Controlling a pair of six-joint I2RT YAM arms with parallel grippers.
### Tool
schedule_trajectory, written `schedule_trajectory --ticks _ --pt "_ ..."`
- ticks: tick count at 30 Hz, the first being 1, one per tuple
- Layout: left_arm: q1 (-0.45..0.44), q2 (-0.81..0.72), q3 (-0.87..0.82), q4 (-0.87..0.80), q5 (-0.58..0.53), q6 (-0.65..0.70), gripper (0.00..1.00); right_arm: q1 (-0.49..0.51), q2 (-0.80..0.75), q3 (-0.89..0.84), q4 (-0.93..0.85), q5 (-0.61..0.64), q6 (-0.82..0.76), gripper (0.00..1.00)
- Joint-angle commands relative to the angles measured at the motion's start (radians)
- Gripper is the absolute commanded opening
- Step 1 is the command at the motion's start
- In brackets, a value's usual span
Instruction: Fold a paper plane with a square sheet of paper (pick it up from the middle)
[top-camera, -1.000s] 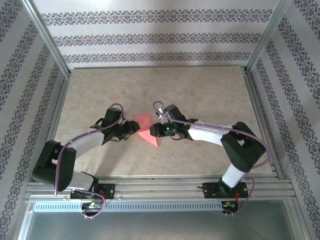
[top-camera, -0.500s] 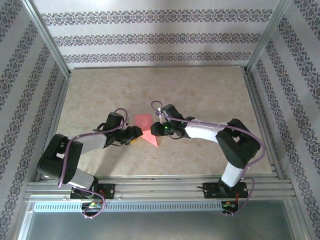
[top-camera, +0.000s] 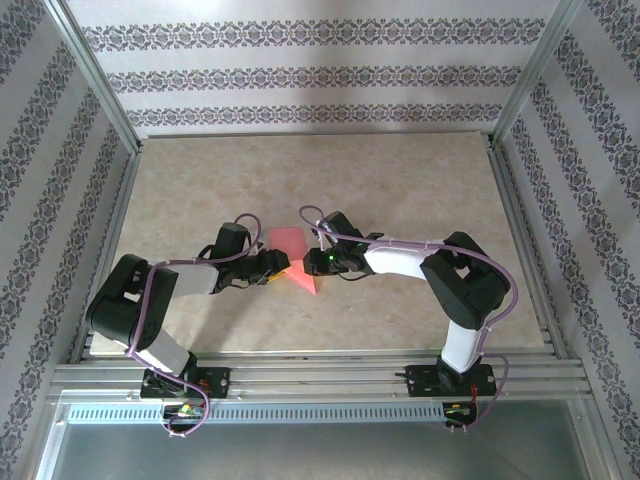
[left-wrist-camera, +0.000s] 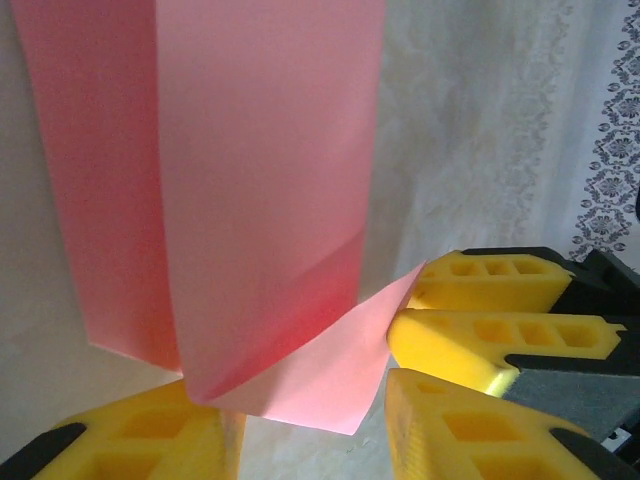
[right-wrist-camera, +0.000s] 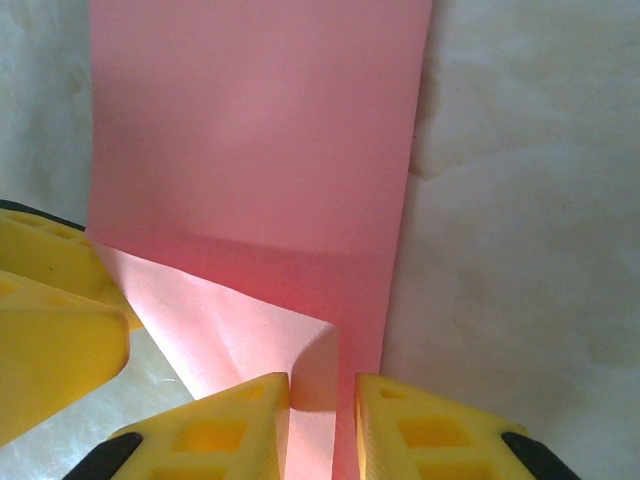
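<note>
The pink-red square sheet of paper lies partly folded on the table between both grippers, its pointed end toward the near edge. In the left wrist view the sheet has a loose corner flap lifted off the table. My left gripper stands open with that flap between its yellow fingers. My right gripper is open by a narrow gap, and a raised fold of the sheet stands in it against one finger. From above, the left gripper and the right gripper nearly meet at the paper's near end.
The beige marbled table has free room behind and to both sides of the paper. Aluminium rails run along the near edge, and patterned walls close in the other three sides.
The left arm has folded in, bringing its gripper slightly rightward onto the paper's near end. The right arm's elbow has swung left. The paper has hardly shifted.
</note>
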Motion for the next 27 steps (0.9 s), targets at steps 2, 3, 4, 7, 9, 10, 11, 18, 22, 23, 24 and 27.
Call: schedule_trajectory --ticks 2,3,4,7,9,10,11,18,22,23,24,27 --pt "0.007 0.023 0.011 0.109 0.047 -0.027 0.41 -0.011 0.015 0.020 -0.020 0.020 -0.012 0.25" --pt "0.008 0.026 0.006 0.130 0.053 -0.035 0.40 -0.010 0.017 0.019 -0.022 0.024 -0.012 0.25" --pt "0.010 0.028 0.002 0.146 0.058 -0.040 0.39 -0.012 0.018 0.018 -0.023 0.026 -0.012 0.25" --pt "0.014 0.030 -0.006 0.168 0.059 -0.045 0.33 -0.013 0.026 0.020 -0.033 0.034 -0.012 0.24" --pt "0.016 0.032 -0.009 0.166 0.054 -0.039 0.29 -0.014 0.031 0.022 -0.043 0.041 -0.010 0.23" --pt "0.015 0.033 -0.009 0.163 0.053 -0.037 0.29 -0.013 0.033 0.024 -0.046 0.042 -0.010 0.23" --pt "0.016 0.036 -0.007 0.162 0.051 -0.032 0.28 -0.013 0.035 0.023 -0.048 0.042 -0.012 0.23" --pt "0.017 0.061 0.029 0.123 0.051 -0.005 0.22 -0.014 0.042 0.027 -0.051 0.039 -0.015 0.23" --pt "0.016 0.058 0.034 0.111 0.047 0.001 0.15 -0.013 0.031 0.025 -0.049 0.039 -0.021 0.23" --pt "0.018 0.055 0.037 0.104 0.043 -0.002 0.12 -0.014 0.024 0.023 -0.044 0.042 -0.025 0.23" --pt "0.017 0.052 0.039 0.099 0.039 -0.002 0.10 -0.014 0.016 0.019 -0.037 0.045 -0.030 0.23" --pt "0.016 0.033 0.041 0.073 0.010 -0.016 0.06 -0.016 -0.042 -0.010 -0.002 0.080 -0.045 0.26"
